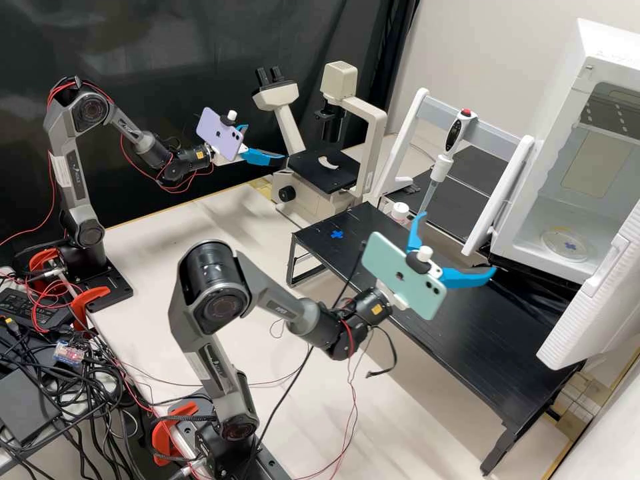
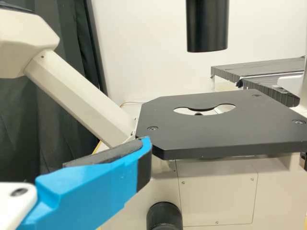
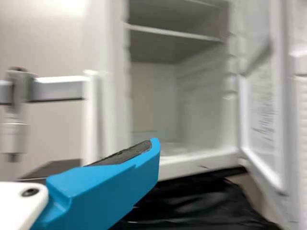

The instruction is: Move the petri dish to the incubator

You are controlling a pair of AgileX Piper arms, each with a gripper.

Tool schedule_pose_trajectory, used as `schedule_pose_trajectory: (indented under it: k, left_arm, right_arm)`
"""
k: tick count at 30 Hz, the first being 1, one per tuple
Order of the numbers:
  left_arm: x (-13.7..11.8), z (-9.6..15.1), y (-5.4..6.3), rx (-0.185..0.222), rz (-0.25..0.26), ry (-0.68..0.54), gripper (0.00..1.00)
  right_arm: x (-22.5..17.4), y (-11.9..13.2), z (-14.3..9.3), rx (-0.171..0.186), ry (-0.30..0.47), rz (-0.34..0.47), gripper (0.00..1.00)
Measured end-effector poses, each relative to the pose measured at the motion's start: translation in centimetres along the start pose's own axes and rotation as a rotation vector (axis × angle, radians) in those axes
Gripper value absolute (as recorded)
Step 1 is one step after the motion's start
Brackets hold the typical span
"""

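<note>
The petri dish (image 1: 565,245) lies inside the incubator (image 1: 603,52), so the move looks done; at most, closing the door (image 1: 590,303) remains. The right end effector (image 1: 458,242) is spread and empty; the left end effector (image 1: 266,143), also spread, is beside the inverted microscope (image 1: 313,168).

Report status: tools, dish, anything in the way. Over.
Right tool open, empty, outside incubator. Left tool open, empty, at microscope. Petri dish inside incubator. Incubator door open, not blocking entry.
</note>
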Motion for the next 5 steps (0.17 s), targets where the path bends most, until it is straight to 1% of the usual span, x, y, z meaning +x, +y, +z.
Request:
schedule_pose_trajectory:
  k: [1,3,5]
  left_arm:
    - [0.0,0.0,0.0,0.000,0.000,0.000,1.00]
    - [0.0,0.0,0.0,0.000,0.000,0.000,1.00]
    - [0.0,0.0,0.0,0.000,0.000,0.000,1.00]
  right_arm:
    - [-0.3,-0.2,-0.3,0.005,0.012,-0.005,1.00]
    - [-1.1,-1.0,-0.9,0.030,0.031,-0.019,1.00]
    - [-1.6,-1.6,-1.1,0.052,0.031,-0.034,1.00]
